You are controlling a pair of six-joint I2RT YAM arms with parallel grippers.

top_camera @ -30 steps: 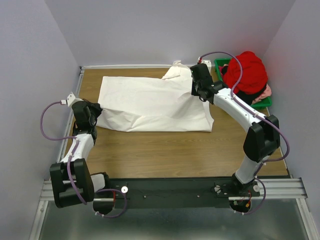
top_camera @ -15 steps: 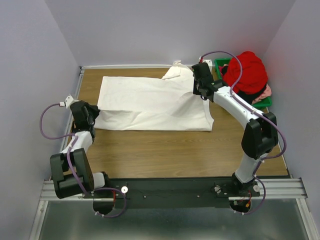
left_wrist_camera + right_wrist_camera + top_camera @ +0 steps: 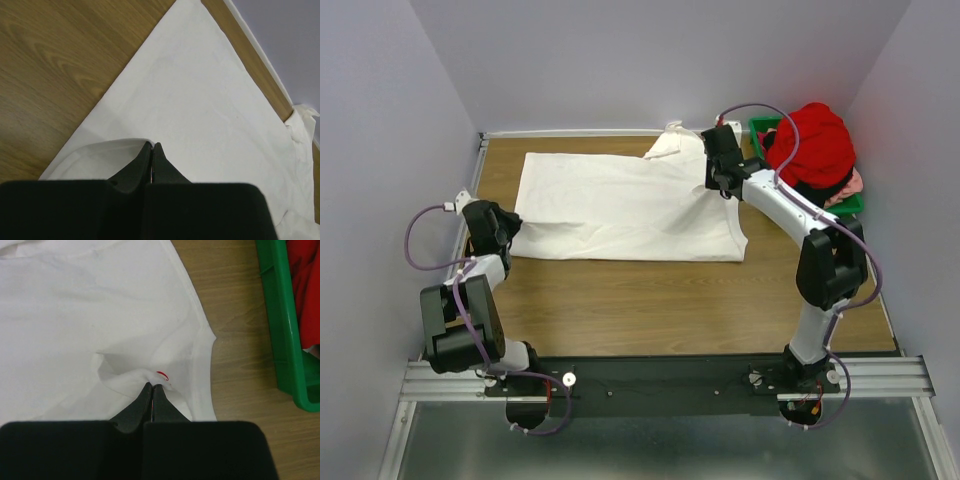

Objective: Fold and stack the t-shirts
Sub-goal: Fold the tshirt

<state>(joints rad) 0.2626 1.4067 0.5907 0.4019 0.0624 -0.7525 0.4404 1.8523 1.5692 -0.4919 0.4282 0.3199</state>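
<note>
A white t-shirt (image 3: 620, 205) lies spread across the wooden table. My left gripper (image 3: 508, 232) is shut on its near-left corner; in the left wrist view the gripper (image 3: 151, 145) pinches the lifted white hem (image 3: 100, 150). My right gripper (image 3: 717, 188) is shut on the shirt near its right edge; in the right wrist view the gripper (image 3: 152, 386) pinches a raised fold by a small red logo (image 3: 163, 375). A red t-shirt (image 3: 812, 145) is piled on pink and dark ones in the bin.
The green plastic bin (image 3: 848, 205) stands at the back right; its wall (image 3: 282, 325) shows right of the shirt in the right wrist view. Purple-grey walls close in the table at the back and sides. Bare wood (image 3: 650, 300) lies in front of the shirt.
The left gripper has drawn the shirt's near-left corner slightly left and back, flattening the near edge. The right gripper has shifted slightly back with its fold.
</note>
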